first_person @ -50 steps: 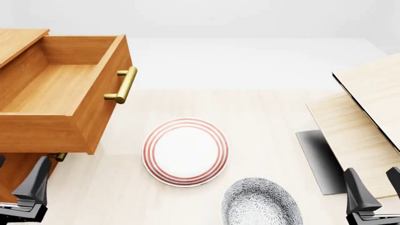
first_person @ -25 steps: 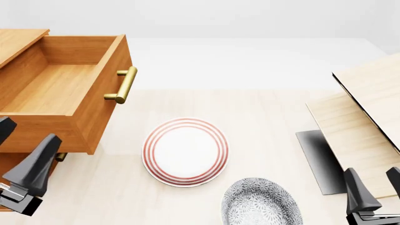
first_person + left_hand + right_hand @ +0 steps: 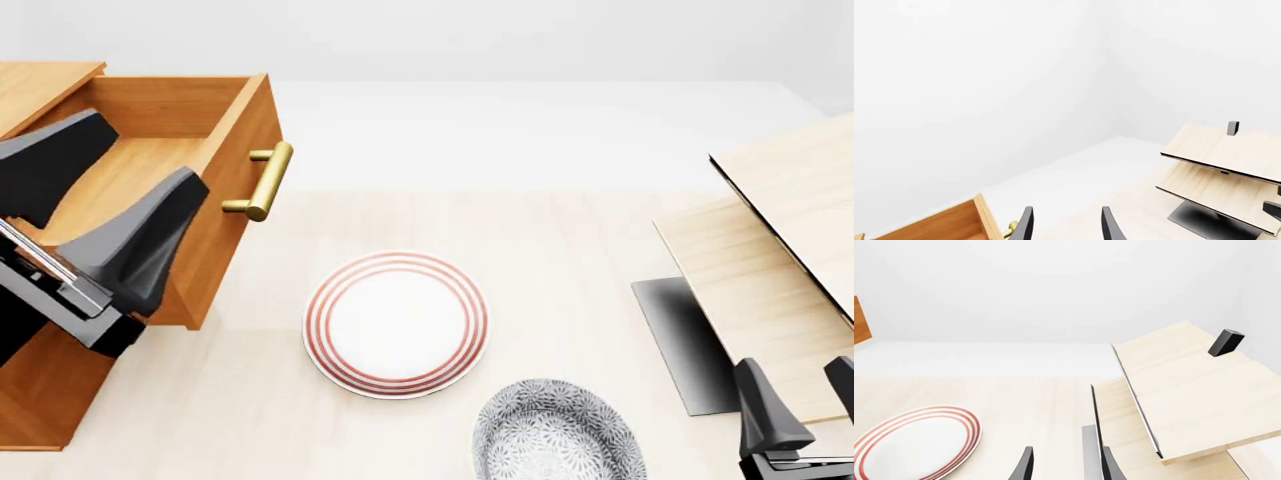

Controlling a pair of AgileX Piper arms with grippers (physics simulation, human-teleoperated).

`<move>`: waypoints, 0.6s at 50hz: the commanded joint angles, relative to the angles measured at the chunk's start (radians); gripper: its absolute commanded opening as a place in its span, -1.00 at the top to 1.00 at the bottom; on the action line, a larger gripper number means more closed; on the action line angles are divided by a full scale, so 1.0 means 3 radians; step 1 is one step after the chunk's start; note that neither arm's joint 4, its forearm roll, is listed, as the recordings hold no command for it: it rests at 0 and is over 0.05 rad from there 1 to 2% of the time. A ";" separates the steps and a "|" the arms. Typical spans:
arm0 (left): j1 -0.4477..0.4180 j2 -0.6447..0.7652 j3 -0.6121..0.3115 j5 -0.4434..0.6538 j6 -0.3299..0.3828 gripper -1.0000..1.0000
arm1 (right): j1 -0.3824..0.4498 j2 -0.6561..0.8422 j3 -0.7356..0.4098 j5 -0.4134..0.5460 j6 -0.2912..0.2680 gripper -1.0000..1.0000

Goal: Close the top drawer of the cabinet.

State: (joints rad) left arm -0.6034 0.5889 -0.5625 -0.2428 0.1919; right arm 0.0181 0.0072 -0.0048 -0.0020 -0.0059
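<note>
One top drawer pulled out, wood interior bare.

The left gripper, jaws apart, overlaps the open top drawer.

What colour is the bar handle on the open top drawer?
Brass-gold; the handle on the orange-brown top drawer shows best in the front view.

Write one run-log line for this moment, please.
top drawer: open | left gripper: open, raised beside drawer | right gripper: open, idle, low | handle: untouched
</note>
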 commanded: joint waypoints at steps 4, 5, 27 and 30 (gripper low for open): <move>-0.0376 0.0666 -0.0478 -0.0301 0.0209 -1.00 | 0.0000 0.0006 -0.0001 -0.0005 0.0000 -1.00; -0.0456 0.0724 -0.0498 -0.0400 0.0314 -1.00 | 0.0000 0.0007 -0.0001 -0.0007 0.0000 -1.00; -0.0675 0.1691 -0.1260 -0.0561 0.0668 -1.00 | 0.0000 -0.0001 -0.0002 0.0002 0.0001 -1.00; -0.0669 0.1738 -0.1332 -0.0534 0.0665 -1.00 | 0.0000 -0.0002 -0.0002 0.0003 0.0001 -1.00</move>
State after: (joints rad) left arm -0.7866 1.0070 -0.8649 -0.3904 0.3523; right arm 0.0181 0.0077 -0.0052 -0.0021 -0.0058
